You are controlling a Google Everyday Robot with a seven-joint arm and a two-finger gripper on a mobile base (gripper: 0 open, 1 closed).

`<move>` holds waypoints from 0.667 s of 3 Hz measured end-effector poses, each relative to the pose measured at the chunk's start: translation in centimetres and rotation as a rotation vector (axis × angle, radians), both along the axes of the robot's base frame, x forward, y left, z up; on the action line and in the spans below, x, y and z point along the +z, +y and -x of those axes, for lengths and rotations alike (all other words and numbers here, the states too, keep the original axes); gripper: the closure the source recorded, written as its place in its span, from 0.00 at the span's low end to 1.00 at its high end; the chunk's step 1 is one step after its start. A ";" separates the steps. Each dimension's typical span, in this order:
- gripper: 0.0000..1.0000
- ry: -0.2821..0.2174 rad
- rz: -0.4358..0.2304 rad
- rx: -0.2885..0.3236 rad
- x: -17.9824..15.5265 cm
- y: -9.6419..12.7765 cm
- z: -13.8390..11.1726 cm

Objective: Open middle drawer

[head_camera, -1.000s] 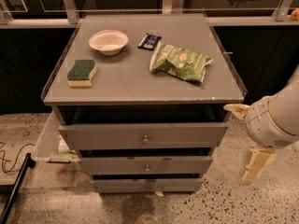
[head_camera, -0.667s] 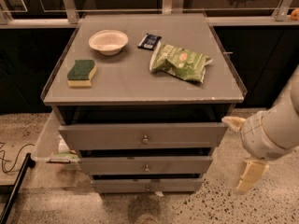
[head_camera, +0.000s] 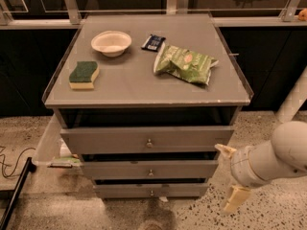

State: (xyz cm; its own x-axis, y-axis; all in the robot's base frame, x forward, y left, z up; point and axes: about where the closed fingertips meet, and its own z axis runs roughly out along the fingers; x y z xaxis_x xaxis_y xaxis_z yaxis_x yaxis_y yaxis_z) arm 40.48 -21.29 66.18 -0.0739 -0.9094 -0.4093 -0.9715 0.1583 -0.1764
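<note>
Three grey drawers are sitting stacked in one cabinet [head_camera: 53,97], with the gripper [head_camera: 230,175] hanging off its right side.
Speckled floor [head_camera: 268,214] is running beneath, dark panels are lining the wall behind, and a black cable [head_camera: 7,164] is trailing at the left. The flat grey top is carrying a green chip bag [head_camera: 184,63], a white bowl [head_camera: 111,42], a green-and-yellow sponge [head_camera: 84,74] and a dark packet [head_camera: 153,42]. The middle drawer [head_camera: 120,169] is lying between the taller top drawer [head_camera: 105,140] and the narrower bottom drawer [head_camera: 124,190], its low front showing a small round knob [head_camera: 150,173] and a dark gap above. The gripper's cream fingers are standing spread wide, grasping nothing, apart from the drawer's right end.
</note>
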 end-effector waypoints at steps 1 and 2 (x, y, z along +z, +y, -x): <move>0.00 -0.073 -0.034 0.005 -4.1 1.3 -2.8; 0.00 -0.073 -0.035 0.005 -4.1 1.3 -2.8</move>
